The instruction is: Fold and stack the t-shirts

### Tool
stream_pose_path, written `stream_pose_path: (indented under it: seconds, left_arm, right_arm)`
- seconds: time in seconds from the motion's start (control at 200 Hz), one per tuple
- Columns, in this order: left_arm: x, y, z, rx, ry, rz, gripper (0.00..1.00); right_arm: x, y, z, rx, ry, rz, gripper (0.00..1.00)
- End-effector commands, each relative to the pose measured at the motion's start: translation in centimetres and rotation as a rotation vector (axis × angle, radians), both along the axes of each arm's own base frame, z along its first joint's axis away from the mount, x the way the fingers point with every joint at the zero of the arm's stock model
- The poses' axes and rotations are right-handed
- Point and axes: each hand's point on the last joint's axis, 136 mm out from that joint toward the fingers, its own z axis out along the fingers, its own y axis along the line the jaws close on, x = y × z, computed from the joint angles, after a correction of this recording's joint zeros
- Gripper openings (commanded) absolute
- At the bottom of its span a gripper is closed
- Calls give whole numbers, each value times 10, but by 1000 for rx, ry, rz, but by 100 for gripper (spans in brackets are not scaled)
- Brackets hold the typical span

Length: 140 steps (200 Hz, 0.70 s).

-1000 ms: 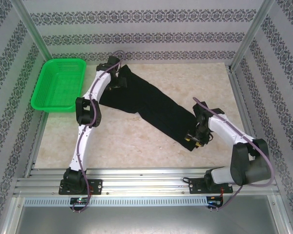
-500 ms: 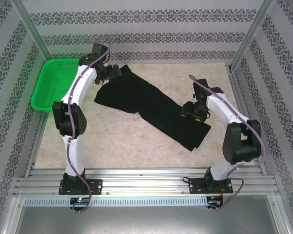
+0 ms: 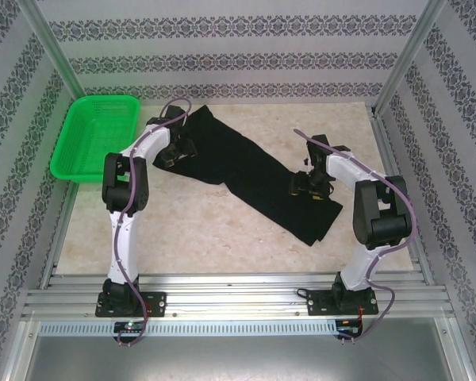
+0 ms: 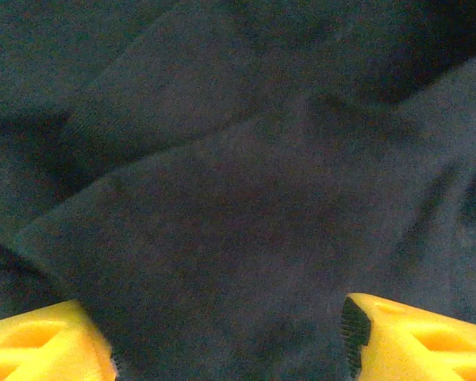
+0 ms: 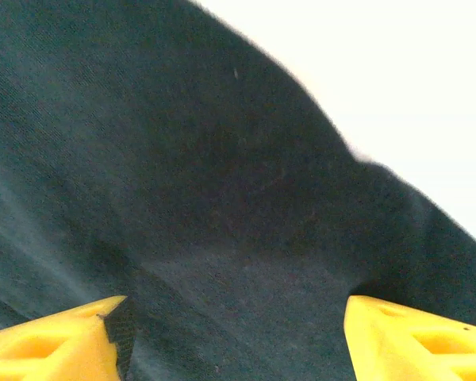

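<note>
1 black t-shirt (image 3: 246, 171) is laid as a long strip across the counter (image 3: 198, 230); folding is judged unfinished, nothing stacked. Both jaws are open above it.

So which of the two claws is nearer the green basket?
The left gripper, over the far end of the black t-shirt, close to the green basket; the right gripper is over the shirt's near end, well away from it.

Green mesh basket (image 3: 95, 136) at far-left corner of beige marbled tabletop (image 3: 198, 230), nothing in it. B/w patterned striped walls (image 3: 238, 48) left, far, right. Alu rails (image 3: 238, 302) along near edge.
</note>
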Motion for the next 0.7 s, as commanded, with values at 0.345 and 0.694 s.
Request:
stream_pose_path:
  seconds: [0.345, 0.694]
  left_arm:
    - [49, -19, -31, -18, 5, -76, 69]
    - [93, -57, -38, -184, -119, -103, 72]
  right_arm:
    - [-84, 44, -26, -31, 178, 26, 70]
    - [-123, 151, -21, 166, 234, 83, 70]
